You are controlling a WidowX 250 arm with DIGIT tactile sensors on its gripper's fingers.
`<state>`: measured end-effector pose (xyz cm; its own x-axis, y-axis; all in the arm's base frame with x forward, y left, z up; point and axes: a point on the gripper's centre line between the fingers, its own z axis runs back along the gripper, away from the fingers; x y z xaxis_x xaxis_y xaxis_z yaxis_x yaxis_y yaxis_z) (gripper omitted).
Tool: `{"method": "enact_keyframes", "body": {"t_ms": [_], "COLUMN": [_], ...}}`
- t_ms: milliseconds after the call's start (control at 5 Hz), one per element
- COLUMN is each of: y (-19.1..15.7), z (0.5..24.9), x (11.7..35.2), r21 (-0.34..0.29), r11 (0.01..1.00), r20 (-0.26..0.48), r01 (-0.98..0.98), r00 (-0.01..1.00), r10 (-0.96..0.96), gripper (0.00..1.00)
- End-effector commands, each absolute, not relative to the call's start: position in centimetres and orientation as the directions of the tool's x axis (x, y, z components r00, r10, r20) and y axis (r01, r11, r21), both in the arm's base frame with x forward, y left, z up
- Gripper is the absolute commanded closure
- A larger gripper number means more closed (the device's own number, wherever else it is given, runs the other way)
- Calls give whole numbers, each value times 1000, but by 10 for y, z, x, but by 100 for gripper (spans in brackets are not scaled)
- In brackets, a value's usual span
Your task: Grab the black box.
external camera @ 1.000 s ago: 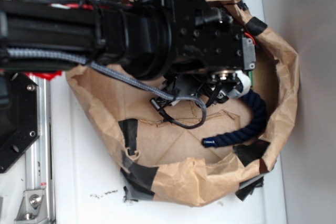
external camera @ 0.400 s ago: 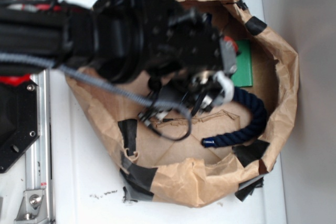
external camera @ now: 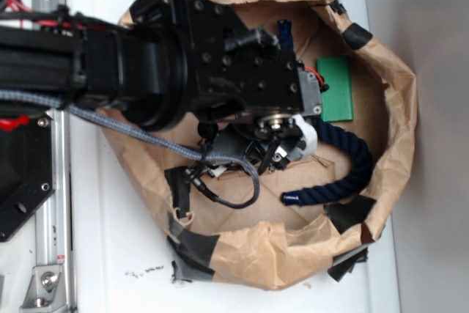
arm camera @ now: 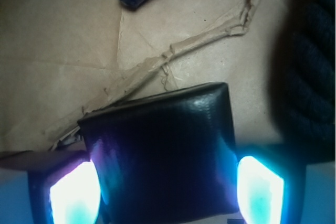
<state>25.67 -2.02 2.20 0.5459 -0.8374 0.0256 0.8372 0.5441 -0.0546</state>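
We judge the step in hand to be the grasp itself. In the wrist view the black box (arm camera: 163, 148) lies flat on the brown paper (arm camera: 63, 40), set between the two glowing fingertips (arm camera: 73, 192) of the pincer (arm camera: 165, 192). One pad sits at each flank of the box. Whether the pads already press on it we cannot tell, so the pincer's state stays undetermined.

Next move, as we read it: make sure the pads bite on the box's sides, then lift straight up, clear of the navy rope (arm camera: 310, 66) lying just beside.

In the exterior view the arm (external camera: 183, 71) hides the box entirely. The green block (external camera: 337, 87) is fully visible. The paper bag (external camera: 396, 137) rests on the white worktop (external camera: 117, 240).
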Motion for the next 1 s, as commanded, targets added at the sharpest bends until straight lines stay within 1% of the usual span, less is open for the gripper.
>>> {"method": "enact_keyframes", "body": {"t_ms": [0, 200, 400, 600, 800], "y": [-46, -44, -43, -33, -16], "z": [-10, -15, -6, 18, 68], "x": [256, 252, 251, 252, 249], "r21": [-50, -21, -11, 38, 64], "r11": [336, 392, 418, 495, 623], "r20": [-75, -95, -69, -40, 70], "r01": [940, 920, 908, 868, 779], "r00": [332, 388, 416, 496, 620], "r10": [-940, -917, -907, -867, -782], "gripper": [0, 100, 100, 100, 100]}}
